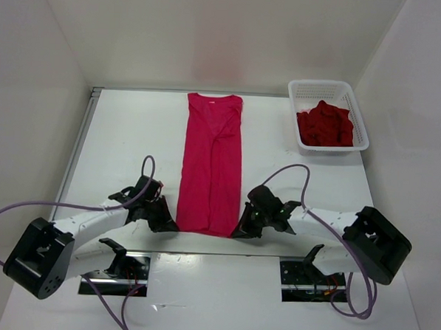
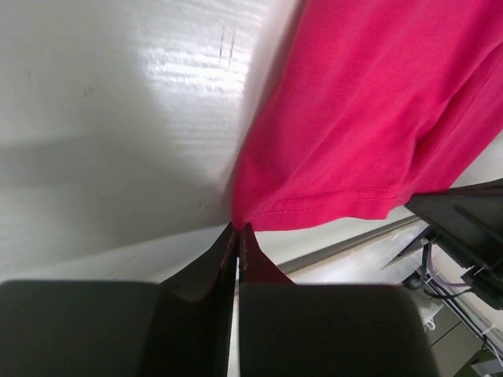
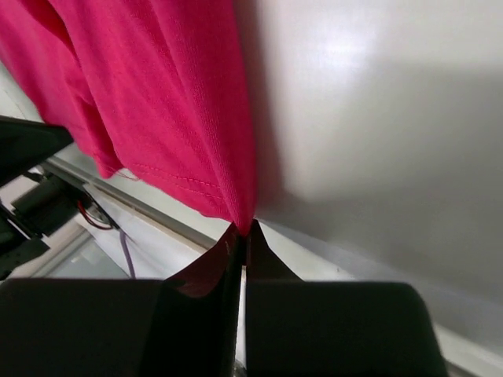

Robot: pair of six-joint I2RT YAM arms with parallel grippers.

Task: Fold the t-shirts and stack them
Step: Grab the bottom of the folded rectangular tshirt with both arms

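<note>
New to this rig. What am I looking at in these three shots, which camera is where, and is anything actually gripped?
These are two small robot arms bolted side by side at the near edge of a white table. The wide picture comes from a fixed camera above and behind them. The other two come from cameras on each wrist, looking past that arm's own black fingers.

A magenta t-shirt lies flat on the table, folded lengthwise into a long strip, collar at the far end. At far right, a white mesh basket holds a crumpled dark red t-shirt.

Both grippers hold something. The left gripper is shut on the shirt's near left hem corner, and the right gripper is shut on the near right corner. In both wrist views the cloth runs straight into the closed fingertips.
</note>
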